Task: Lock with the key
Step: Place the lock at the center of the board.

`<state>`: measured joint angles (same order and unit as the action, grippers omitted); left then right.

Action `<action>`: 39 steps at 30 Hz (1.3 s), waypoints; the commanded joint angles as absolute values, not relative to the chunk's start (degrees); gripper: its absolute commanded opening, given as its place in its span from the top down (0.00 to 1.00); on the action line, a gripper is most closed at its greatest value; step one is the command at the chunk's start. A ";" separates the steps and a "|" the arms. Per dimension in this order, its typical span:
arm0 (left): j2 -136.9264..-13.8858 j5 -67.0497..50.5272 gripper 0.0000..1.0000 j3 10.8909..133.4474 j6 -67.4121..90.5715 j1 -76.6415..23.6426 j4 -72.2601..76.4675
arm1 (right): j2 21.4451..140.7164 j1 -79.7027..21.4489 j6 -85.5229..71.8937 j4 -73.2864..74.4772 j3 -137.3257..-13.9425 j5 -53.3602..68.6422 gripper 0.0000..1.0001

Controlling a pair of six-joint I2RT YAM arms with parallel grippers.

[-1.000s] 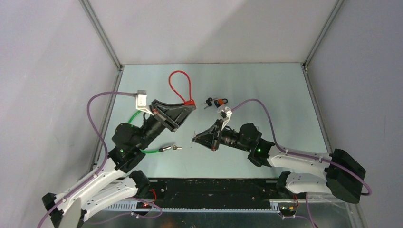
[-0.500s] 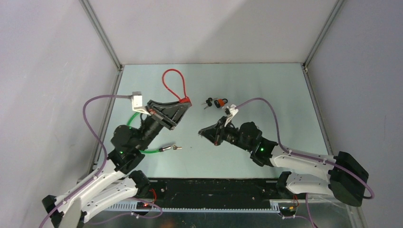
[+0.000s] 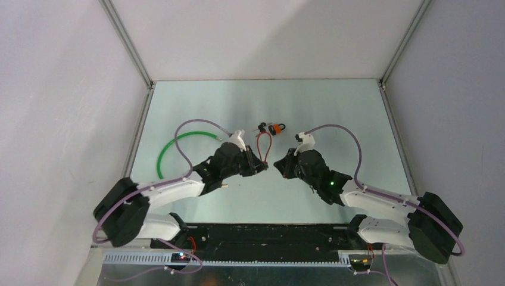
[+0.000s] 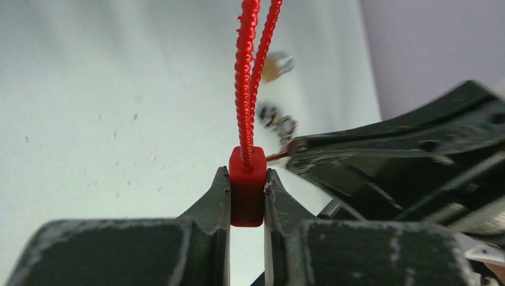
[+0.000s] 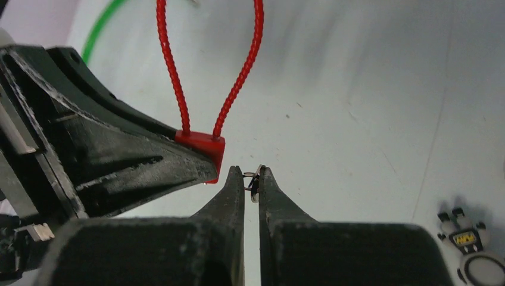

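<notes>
My left gripper (image 4: 247, 173) is shut on the body of a red cable lock (image 4: 247, 186), whose twisted red loop (image 4: 249, 71) rises away from the jaws. In the top view the left gripper (image 3: 261, 167) and the red loop (image 3: 264, 146) sit at the table's centre. My right gripper (image 5: 252, 173) is shut on a small key with a metal ring (image 5: 252, 183), its tips just right of the red lock body (image 5: 202, 143). In the top view the right gripper (image 3: 279, 162) faces the left one, nearly touching.
A green cable loop (image 3: 172, 146) lies on the table to the left. A small orange padlock with keys (image 3: 271, 128) lies just beyond the grippers and also shows in the left wrist view. Grey walls enclose the table.
My left arm has swung down and right, carrying the red lock to the centre. My right gripper has moved down to meet it. More of the green cable now lies uncovered.
</notes>
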<state>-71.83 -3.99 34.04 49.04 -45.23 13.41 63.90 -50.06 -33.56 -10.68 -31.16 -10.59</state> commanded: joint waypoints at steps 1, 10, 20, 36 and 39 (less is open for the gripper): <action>-78.13 -7.17 1.00 35.56 54.67 -45.06 16.02 | 67.78 -49.01 -40.60 -6.54 -30.94 -14.90 1.00; -90.67 -10.36 1.00 36.47 61.21 -46.27 17.94 | 78.37 -48.52 -45.22 -10.05 -30.94 -10.81 1.00; -86.87 -3.17 0.43 32.81 63.17 -46.57 17.99 | 81.32 -48.40 -46.04 -9.66 -31.16 -10.90 0.70; -58.24 27.26 0.00 38.00 48.39 -44.28 -14.37 | 70.46 -50.82 -32.83 -10.43 -33.72 -14.75 0.18; -50.24 33.17 0.00 37.95 46.93 -43.71 -18.40 | 73.89 -54.45 -24.17 -12.30 -37.15 -13.14 0.19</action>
